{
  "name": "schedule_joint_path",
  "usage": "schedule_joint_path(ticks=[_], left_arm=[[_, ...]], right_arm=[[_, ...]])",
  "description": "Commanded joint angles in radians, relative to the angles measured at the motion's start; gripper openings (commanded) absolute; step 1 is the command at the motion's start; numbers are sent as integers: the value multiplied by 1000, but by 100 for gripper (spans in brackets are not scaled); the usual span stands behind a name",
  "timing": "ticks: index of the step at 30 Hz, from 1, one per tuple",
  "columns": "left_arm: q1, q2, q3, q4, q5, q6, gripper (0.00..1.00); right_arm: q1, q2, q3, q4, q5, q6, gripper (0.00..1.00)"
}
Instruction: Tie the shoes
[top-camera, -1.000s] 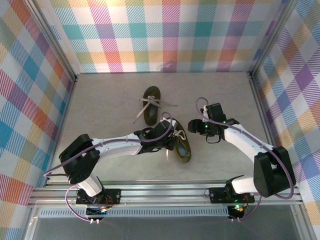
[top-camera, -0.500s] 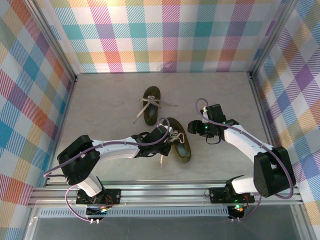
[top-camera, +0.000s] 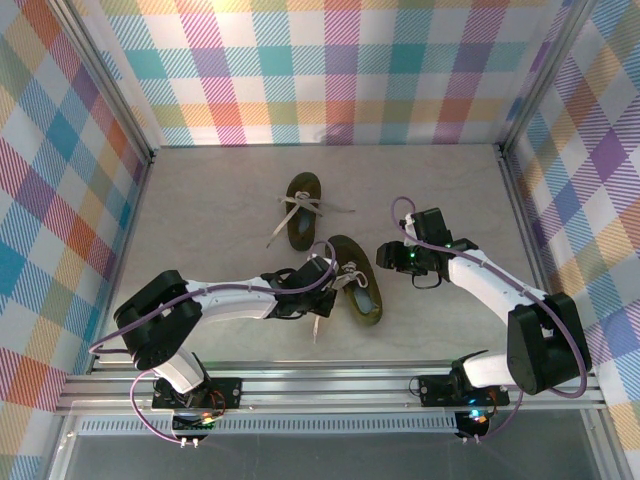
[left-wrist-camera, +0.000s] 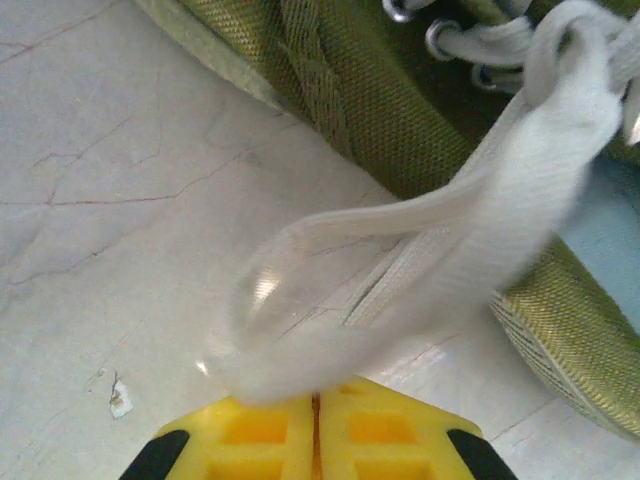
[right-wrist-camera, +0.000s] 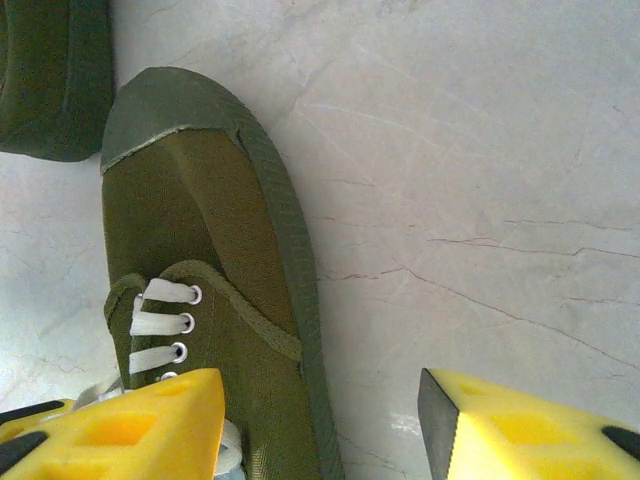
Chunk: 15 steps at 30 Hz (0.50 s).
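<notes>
Starting at your left, the left gripper (top-camera: 314, 291) is reaching in from the near left and sitting low over the table (top-camera: 205, 215), just beside the left flank of the near shoe (top-camera: 360, 290). In the left wrist view its yellow fingers (left-wrist-camera: 262, 432) are pressing tight together and pinching a flat pale lace (left-wrist-camera: 470, 225), which is looping up from the fingertips to the eyelets of that olive shoe. A loose end of the lace is trailing toward the near edge in the top view. Compared with a second ago, you are seeing this gripper drawn back to the left and nearer, off the top of the shoe, and the shoe's lacing is being pulled out to that side with it. Farther back and slightly left, the far shoe (top-camera: 303, 210) is lying alone near the middle of the table, its own laces spreading out to both sides. Moving right, the near shoe is lying at a slant, with its toe cap pointing toward the far side. The right gripper (top-camera: 386, 254) is hovering just right of that toe, where it was a second ago, with its jaws standing apart and gripping nothing. In the right wrist view its left finger (right-wrist-camera: 120, 425) is overlapping the laced part while bare table is showing between the pads.
</notes>
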Motion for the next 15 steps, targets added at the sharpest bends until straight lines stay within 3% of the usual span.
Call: schedule_joint_path(ticks=[1,6,15], left_arm=[[13,-7,-7,-48,-21,-13,8],[16,9,0,-83,-40,-14,8],[17,16,11,-136,-85,-22,8]], right_arm=[[-4,-12,-3,-10,-23,-10,53],[-1,-29,-15,-4,-52,-12,51],[70,-60,-40,4,-107,13,38]])
